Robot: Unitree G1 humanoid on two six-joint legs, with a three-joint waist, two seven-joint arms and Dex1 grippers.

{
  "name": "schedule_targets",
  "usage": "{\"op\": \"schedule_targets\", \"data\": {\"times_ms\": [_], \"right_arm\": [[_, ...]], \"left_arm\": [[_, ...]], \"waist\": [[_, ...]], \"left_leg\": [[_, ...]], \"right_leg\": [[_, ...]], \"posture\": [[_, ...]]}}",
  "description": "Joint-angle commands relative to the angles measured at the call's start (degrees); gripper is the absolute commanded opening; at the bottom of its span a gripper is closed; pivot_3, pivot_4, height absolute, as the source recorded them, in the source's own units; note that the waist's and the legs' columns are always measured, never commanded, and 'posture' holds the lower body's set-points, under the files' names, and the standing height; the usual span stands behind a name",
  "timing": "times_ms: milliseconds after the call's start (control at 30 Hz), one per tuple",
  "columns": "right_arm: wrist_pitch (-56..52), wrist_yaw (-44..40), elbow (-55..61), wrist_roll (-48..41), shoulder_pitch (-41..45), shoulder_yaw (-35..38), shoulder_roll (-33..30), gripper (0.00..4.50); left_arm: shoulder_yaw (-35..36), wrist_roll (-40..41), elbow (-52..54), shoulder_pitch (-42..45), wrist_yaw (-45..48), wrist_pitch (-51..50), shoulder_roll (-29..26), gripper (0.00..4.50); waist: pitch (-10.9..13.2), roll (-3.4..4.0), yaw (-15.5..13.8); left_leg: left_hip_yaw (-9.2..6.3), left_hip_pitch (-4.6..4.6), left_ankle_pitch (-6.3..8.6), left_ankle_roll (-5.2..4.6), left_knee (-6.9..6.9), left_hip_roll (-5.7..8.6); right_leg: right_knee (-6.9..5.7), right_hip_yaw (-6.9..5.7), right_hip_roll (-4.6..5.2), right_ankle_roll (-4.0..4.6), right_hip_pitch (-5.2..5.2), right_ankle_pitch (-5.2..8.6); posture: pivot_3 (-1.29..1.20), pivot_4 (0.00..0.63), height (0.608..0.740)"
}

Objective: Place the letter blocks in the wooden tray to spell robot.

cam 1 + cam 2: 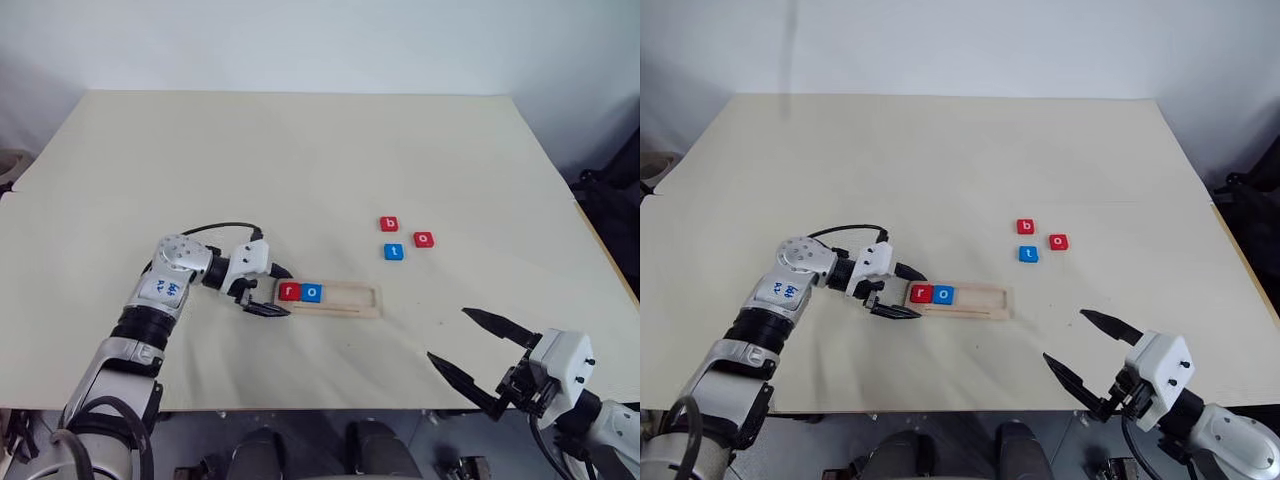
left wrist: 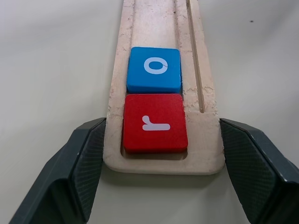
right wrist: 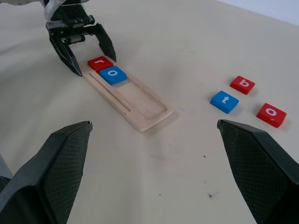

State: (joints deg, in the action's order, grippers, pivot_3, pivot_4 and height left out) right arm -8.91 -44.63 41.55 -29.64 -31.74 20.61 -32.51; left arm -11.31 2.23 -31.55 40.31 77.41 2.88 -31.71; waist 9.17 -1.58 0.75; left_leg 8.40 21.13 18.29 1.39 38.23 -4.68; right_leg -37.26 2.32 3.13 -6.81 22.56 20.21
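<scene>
Wooden tray (image 1: 340, 299) lies flat on the pale bench (image 1: 300, 160), long axis running left to right in front of the robot. Two letter blocks sit in its groove at the left end: red r block (image 1: 289, 292) at the very end, blue o block (image 1: 312, 292) touching it on the right. The rest of the groove is bare wood.

Three blocks lie loose on the bench, beyond the tray and to its right: red b block (image 1: 389, 224), blue t block (image 1: 394, 252) just nearer than it, and red o block (image 1: 424, 239) just beside both, on their right. None of the three touch.

Left gripper (image 1: 272, 291) is at the tray's left end, fingers (image 2: 79, 172) spread, one on each side of the end and pressed against its edges, grasping the tray.

Right gripper (image 1: 480, 355) hangs over the bench's near right edge, well apart from the blocks, fingers released and wide, empty.
</scene>
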Motion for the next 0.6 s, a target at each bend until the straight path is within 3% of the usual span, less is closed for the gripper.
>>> {"op": "schedule_targets", "data": {"times_ms": [33,267,333,400,600], "right_arm": [[1.1,0.0,0.7,-0.6,0.4,1.8,-0.3,4.50],[0.8,-0.7,-0.3,-0.7,1.1,2.4,-1.0,4.50],[0.9,-0.8,-0.5,-0.7,0.8,2.7,-1.0,4.50],[0.9,-0.8,-0.4,-0.6,0.1,2.9,-0.5,4.50],[1.6,0.1,-0.9,-0.7,-2.0,5.0,1.0,4.50]], "left_arm": [[0.1,-0.1,1.0,-1.0,-0.8,-0.4,-0.8,3.40],[-0.7,-0.2,0.0,-0.5,-1.0,-0.9,0.2,3.40],[-0.5,0.2,0.5,-0.7,-0.8,-1.4,-0.1,4.11],[0.6,1.4,1.2,-1.5,-0.8,-1.1,-0.5,4.45],[7.4,7.7,0.9,-3.1,-0.6,0.9,-2.1,4.45]], "waist": [[0.0,0.00,0.0],[0.0,0.00,-0.5],[0.0,0.00,-0.5],[0.0,0.00,-0.5],[0.0,0.00,-0.4]], "left_leg": [[0.00,0.00,0.00,0.00,0.00,0.00],[0.01,0.00,0.00,0.00,0.02,0.02],[0.02,0.00,0.00,0.00,0.02,0.02],[0.02,0.00,0.00,0.00,0.02,0.02],[0.02,0.01,0.00,0.00,0.02,0.01]], "right_leg": [[0.00,0.00,0.00,0.00,0.00,0.00],[0.01,0.02,0.00,0.00,0.00,0.00],[0.01,0.03,0.00,0.00,0.00,0.00],[0.01,0.04,0.00,0.00,0.00,0.00],[0.00,0.05,0.00,0.00,0.02,0.00]], "posture": [[0.00,0.150,0.740],[0.00,0.150,0.740],[0.00,0.150,0.740],[0.00,0.150,0.740],[0.00,0.150,0.740]]}}
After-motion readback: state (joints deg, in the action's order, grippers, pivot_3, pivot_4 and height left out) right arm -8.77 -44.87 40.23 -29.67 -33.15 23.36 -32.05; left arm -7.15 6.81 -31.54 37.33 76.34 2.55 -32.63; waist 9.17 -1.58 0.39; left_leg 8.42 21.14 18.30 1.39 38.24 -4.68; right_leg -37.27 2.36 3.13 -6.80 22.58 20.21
